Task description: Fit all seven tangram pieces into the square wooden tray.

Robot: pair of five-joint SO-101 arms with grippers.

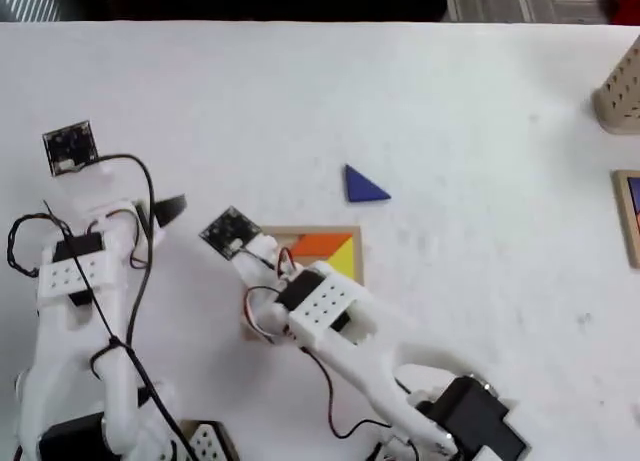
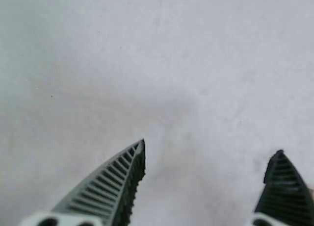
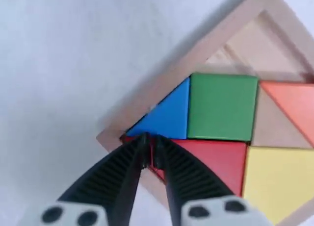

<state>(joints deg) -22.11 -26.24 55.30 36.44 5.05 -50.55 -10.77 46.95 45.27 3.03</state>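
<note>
My right gripper (image 3: 150, 143) had its fingers nearly together, tips at the red triangle (image 3: 216, 157) corner inside the square wooden tray (image 3: 162, 84). Right beside it sat the tray's blue triangle (image 3: 169, 115) and green square (image 3: 223, 106). The yellow piece (image 3: 279, 177) and orange piece (image 3: 292, 101) were also seated. My left gripper (image 2: 211, 146) hung spread wide over the bare table (image 2: 147, 64). The loose blue triangle (image 1: 363, 185) lay flat past the tray's far side, apart from it. Its long edge slanted, and its sharp tip pointed to the high view's right.
</note>
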